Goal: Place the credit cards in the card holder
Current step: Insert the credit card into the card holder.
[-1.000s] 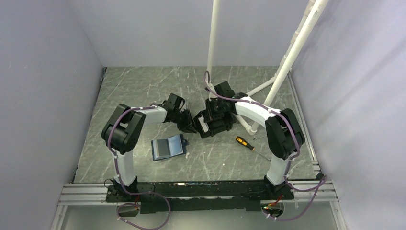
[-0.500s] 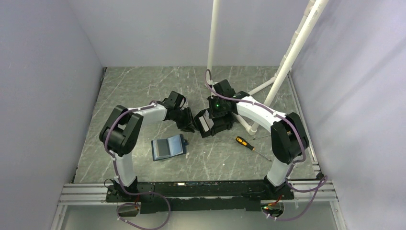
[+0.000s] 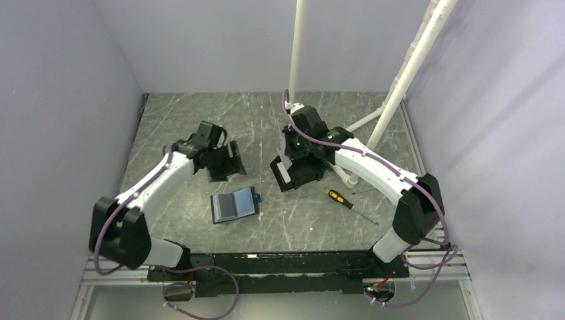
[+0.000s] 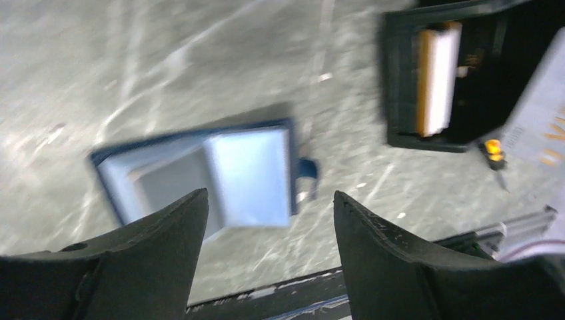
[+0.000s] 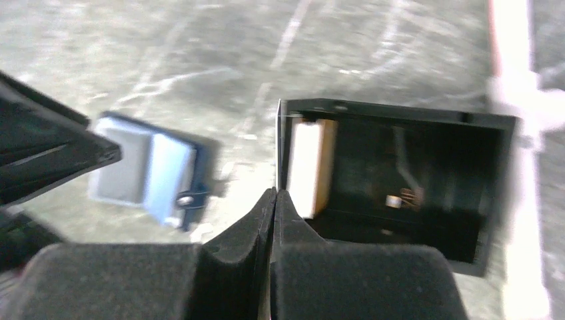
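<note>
Below left pincer [image 4: 270,200], spread wide: card holder [image 4: 200,175] | right pincer [image 5: 273,195] pressed closed beside credit cards [image 5: 310,167] in box [image 5: 400,112]

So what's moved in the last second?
The left gripper pulled back from the open black box toward the left, open and empty. The right gripper stayed over the box, jaws shut. The flat dark-blue card holder, the orange-and-white cards standing in the box and the orange-handled screwdriver did not move.
</note>
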You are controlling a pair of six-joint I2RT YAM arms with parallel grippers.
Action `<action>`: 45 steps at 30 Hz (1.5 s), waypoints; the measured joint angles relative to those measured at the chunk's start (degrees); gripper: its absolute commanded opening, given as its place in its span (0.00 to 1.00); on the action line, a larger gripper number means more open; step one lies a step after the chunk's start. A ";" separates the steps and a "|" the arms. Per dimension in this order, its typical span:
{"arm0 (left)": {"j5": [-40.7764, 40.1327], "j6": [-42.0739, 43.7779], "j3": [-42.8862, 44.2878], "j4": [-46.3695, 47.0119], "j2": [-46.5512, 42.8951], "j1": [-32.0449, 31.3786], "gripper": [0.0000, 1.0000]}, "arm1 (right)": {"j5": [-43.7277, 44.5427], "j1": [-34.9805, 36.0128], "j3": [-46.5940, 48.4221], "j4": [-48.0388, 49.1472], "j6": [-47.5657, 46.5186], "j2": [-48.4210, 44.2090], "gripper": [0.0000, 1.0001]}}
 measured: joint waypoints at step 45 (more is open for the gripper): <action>-14.25 -17.20 -22.14 -9.09 -9.94 3.54 0.51 | -39.56 7.72 -11.02 31.45 21.14 19.78 0.00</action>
